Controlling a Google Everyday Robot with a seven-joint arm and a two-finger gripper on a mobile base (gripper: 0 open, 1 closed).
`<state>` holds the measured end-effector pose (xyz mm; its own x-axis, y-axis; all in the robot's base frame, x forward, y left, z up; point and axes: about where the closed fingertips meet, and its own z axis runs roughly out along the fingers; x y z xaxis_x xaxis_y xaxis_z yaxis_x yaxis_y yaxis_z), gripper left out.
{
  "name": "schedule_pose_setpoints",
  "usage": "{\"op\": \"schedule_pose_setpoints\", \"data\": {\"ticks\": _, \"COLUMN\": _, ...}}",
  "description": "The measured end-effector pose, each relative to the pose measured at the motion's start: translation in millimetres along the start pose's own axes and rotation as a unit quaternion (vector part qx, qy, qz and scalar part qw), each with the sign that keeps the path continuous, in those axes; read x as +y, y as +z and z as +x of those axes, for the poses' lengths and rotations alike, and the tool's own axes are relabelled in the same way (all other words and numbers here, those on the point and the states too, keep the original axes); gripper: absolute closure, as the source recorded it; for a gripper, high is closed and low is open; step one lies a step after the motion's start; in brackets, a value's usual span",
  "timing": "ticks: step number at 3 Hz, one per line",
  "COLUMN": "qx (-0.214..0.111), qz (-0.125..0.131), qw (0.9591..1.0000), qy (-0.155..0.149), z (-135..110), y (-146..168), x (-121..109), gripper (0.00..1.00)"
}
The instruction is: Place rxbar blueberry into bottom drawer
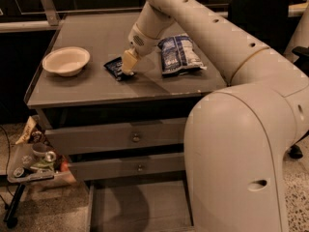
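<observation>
The end effector (128,66) is seen tip-down on the rxbar blueberry (114,67), which is laid flat on the counter (87,88); whether it is clamped cannot be told.

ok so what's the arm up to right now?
The robot's arm reaches across the cabinet top with its claw down on the rxbar blueberry. The bar lies flat on the top, between the white bowl and the chip bag. It doesn't look lifted yet. The bottom drawer is pulled out below, and the bar is not in it.
</observation>
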<state>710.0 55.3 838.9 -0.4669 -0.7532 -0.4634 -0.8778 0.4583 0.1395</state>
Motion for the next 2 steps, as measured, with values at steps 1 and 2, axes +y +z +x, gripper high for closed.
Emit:
{"op": "schedule_pose_setpoints", "data": {"ticks": 1, "qx": 0.000, "qz": 0.000, "qw": 1.0000, "qy": 0.000, "z": 0.0, "y": 0.0, "x": 0.0, "gripper": 1.00}}
{"op": "schedule_pose_setpoints", "data": {"ticks": 2, "qx": 0.000, "qz": 0.000, "qw": 1.0000, "qy": 0.000, "z": 0.0, "y": 0.1, "x": 0.0, "gripper": 1.00}}
